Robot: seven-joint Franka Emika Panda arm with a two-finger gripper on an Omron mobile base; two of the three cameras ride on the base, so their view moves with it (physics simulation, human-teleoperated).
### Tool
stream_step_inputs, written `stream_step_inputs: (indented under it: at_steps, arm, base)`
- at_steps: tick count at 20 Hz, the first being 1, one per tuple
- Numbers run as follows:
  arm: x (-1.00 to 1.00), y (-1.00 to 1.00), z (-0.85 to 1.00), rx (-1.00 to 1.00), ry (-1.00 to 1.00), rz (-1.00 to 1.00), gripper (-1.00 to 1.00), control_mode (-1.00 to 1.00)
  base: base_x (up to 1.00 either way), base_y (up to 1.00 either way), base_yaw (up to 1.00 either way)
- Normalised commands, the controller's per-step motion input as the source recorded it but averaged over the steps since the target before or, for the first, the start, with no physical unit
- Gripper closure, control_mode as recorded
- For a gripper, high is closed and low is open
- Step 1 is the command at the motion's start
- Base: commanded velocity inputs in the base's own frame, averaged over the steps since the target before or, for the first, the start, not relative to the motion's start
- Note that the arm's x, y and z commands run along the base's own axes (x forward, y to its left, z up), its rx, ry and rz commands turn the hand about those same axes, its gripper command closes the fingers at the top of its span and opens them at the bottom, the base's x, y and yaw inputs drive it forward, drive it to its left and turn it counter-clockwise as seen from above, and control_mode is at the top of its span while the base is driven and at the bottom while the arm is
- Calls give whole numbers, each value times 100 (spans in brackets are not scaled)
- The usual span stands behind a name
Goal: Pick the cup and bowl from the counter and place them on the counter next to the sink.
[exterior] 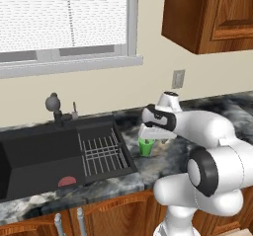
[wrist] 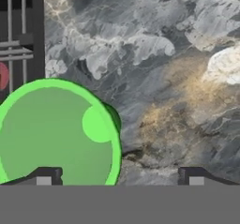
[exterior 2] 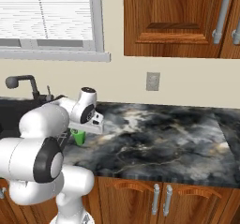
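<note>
One cup (wrist: 56,134) stands beside one sink (exterior: 44,156).

Green cup (exterior: 145,147) upright on counter (exterior: 163,163), just beside sink (exterior: 44,156), under robot hand

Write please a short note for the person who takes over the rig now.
Gripper: open, holding nothing, just above the cup.
Cup: upright on the counter, right beside the sink, by its draining rack. Looks placed.
Bowl: cannot be seen from here.
Done: the cup, it seems.
Left: lift clear, find the bowl, fetch it and set it next to the sink too.
</note>
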Motion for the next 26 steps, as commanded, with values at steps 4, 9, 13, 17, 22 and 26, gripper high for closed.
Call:
stream_step_inputs:
  at_steps: [4, 9, 13, 17, 22, 26]
  arm:
    - [-15, 0, 38, 0, -6, 0, -100, -100]
    - [13, 0, 49, 0, -7, 0, -100, -100]
    - [-11, -6, 44, 0, -4, 0, -100, -100]
    - [-78, -28, 13, 1, -6, 0, -100, -100]
    - [-94, -12, 2, 0, -12, 0, -100, -100]
    - [-82, 0, 35, 0, -16, 0, -100, -100]
  base:
    - [0, 0, 0]
    - [0, 0, 0]
    - [0, 0, 0]
    - [0, 0, 0]
    - [0, 0, 0]
    - [0, 0, 0]
